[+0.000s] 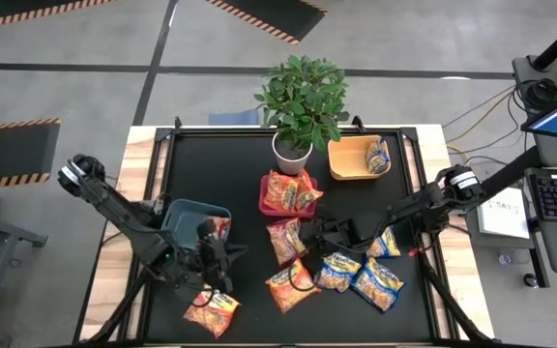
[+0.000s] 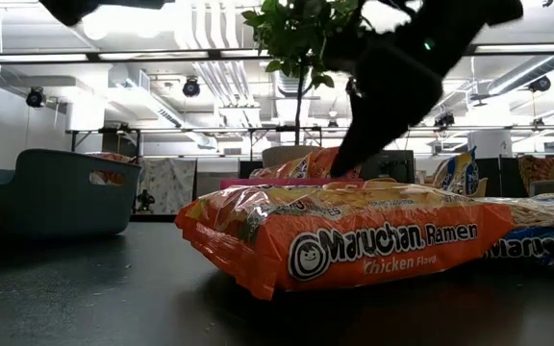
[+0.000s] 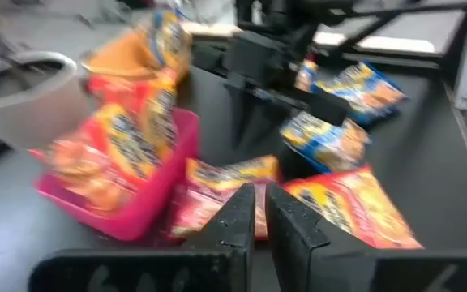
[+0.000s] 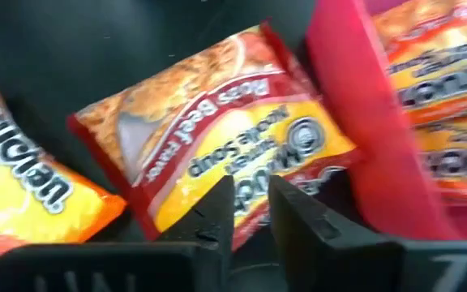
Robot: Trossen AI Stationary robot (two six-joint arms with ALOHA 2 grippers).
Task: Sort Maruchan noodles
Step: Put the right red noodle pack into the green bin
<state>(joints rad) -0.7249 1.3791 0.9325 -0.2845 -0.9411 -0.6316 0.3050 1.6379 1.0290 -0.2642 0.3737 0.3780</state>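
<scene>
Reading "Maruchan Ramen, Chicken Flavor", an orange packet [image 2: 354, 245] lies nearest the low camera. The red bin [image 1: 269, 200] holds red packets [image 1: 290, 191], the orange bin [image 1: 344, 159] a blue one [image 1: 378, 156]; others lie loose. The right gripper [image 4: 251, 203], jaws nearly closed, hovers over a "Roast Beef" packet [image 4: 217, 146], seemingly not gripping. The left gripper [image 3: 259, 212] is closed, empty, beside the grey-blue bin [image 1: 190, 217].

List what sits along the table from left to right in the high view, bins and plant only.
Grey-blue bin → red bin → potted plant → orange bin.
</scene>
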